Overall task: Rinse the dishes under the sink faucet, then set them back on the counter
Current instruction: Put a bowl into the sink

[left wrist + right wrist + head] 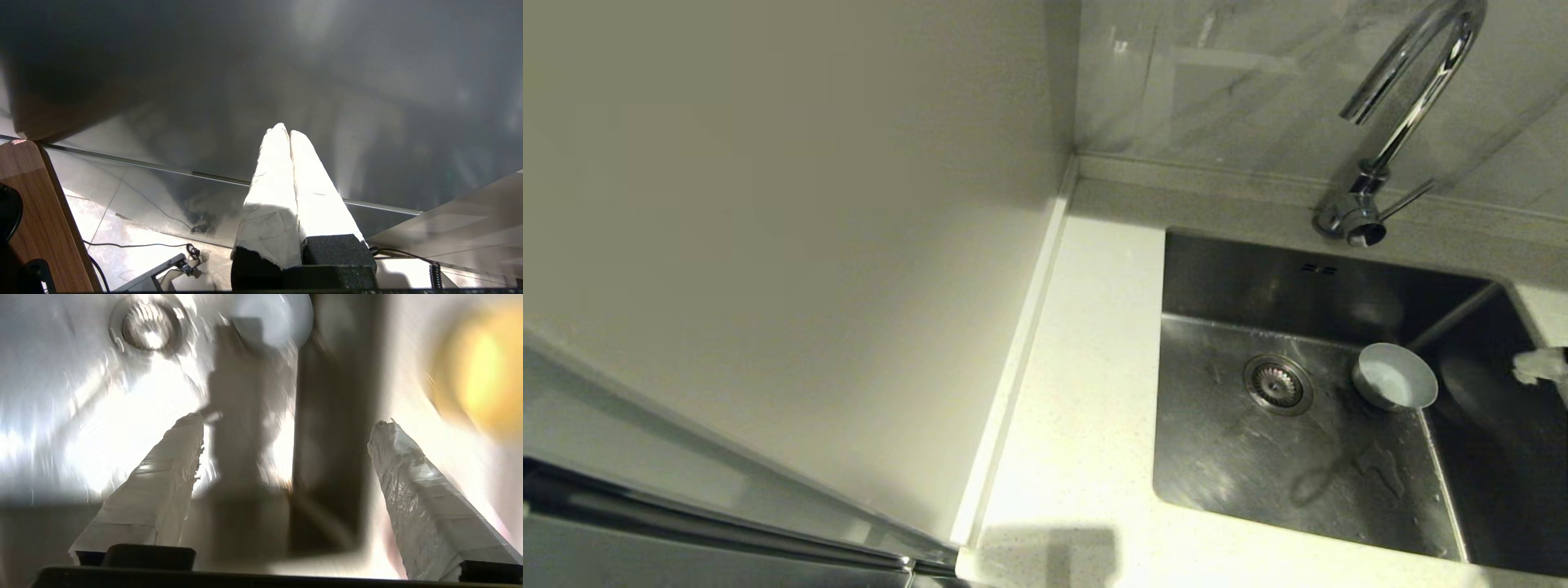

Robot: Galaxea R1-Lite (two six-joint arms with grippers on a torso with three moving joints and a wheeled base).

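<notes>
A white/light grey bowl [1394, 377] lies tilted in the sink [1258, 465], against the right wall just right of the strainer drain [1276, 383]. The chrome faucet [1409, 82] stands behind the basin, with no water showing. My right gripper [288, 424] is open and empty over the sink's right rim; one of its fingertips [1538, 365] shows at the head view's right edge. In the right wrist view the white bowl [271, 316] lies ahead, apart from the fingers, and a blurred yellow-green bowl [478, 371] stands on the counter [408, 396]. The pink bowl is partly in view there, blurred behind the right finger. My left gripper [284, 130] is shut and parked low.
The white speckled counter [1086, 367] runs along the sink's left side, bounded by a raised edge strip [1021, 343] and a plain wall panel [809, 245]. The left wrist view shows a grey cabinet front [286, 61], cables and a wooden board [36, 212].
</notes>
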